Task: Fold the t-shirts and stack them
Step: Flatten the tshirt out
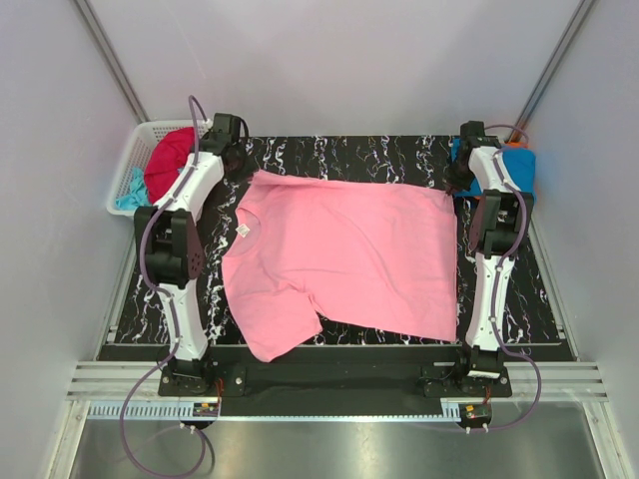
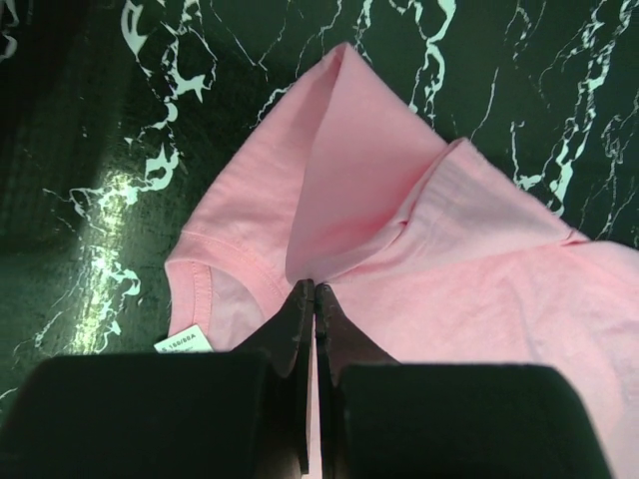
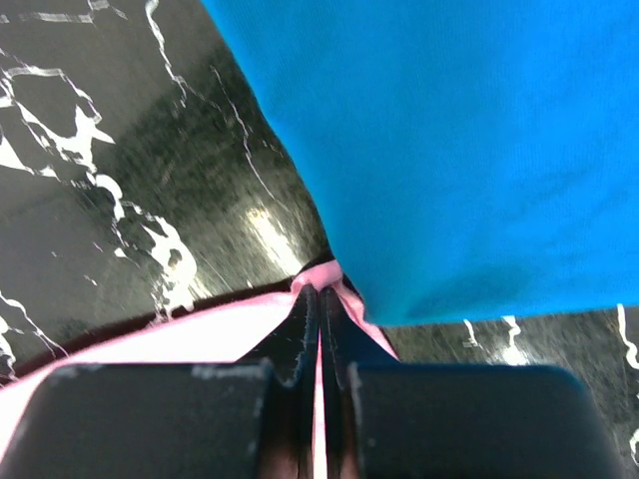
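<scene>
The weakest point is the right gripper (image 3: 321,291): its jaws are closed on only a small tip of the pink t-shirt (image 1: 349,249), at the far hem corner. I judge that any upward pull could let that sliver slide out, dropping one side while the other is carried. The folded blue t-shirt (image 3: 449,150) lies just beside that pinch, so a lift might snag its edge and drag it off the orange t-shirt (image 1: 516,146) beneath it; whether blue cloth is already caught I cannot tell. The left gripper (image 2: 315,289) is clamped on a raised ridge of pink cloth at the shoulder, near the collar and its white label. If the two arms move unevenly, the shirt will likely twist rather than fold square. In the top view the pink shirt lies spread at the centre of the black marbled table (image 1: 349,150), collar toward 9 o'clock and hem toward 3 o'clock. It is mostly flat, with its near sleeve at 7 o'clock reaching the table's edge. The white basket (image 1: 150,128) at 10 o'clock holds the red t-shirt (image 1: 165,160) and the aqua t-shirt (image 1: 130,195).
</scene>
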Motion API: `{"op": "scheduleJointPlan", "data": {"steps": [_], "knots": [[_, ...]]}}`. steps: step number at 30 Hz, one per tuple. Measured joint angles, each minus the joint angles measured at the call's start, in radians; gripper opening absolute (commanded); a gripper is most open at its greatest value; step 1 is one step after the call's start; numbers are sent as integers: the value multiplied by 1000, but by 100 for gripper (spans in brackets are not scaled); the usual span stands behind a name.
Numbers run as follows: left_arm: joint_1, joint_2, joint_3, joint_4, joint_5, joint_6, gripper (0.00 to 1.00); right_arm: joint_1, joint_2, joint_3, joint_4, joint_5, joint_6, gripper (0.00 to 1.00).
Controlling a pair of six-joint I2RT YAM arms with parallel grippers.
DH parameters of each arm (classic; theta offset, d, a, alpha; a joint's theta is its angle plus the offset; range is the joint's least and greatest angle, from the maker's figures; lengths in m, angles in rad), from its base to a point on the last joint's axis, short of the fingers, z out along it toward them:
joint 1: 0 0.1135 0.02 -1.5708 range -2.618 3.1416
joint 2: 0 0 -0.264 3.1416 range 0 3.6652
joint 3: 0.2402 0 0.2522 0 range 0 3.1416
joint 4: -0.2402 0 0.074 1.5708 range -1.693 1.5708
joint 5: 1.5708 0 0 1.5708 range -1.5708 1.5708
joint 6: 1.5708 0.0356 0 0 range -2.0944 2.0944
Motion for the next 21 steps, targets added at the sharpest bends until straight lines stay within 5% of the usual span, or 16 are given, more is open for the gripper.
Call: {"op": "scheduleJointPlan", "data": {"steps": [21], "knots": [[6, -163, -2, -30, -17, 21, 0, 0, -392, -218, -10, 58, -53, 0]]}}
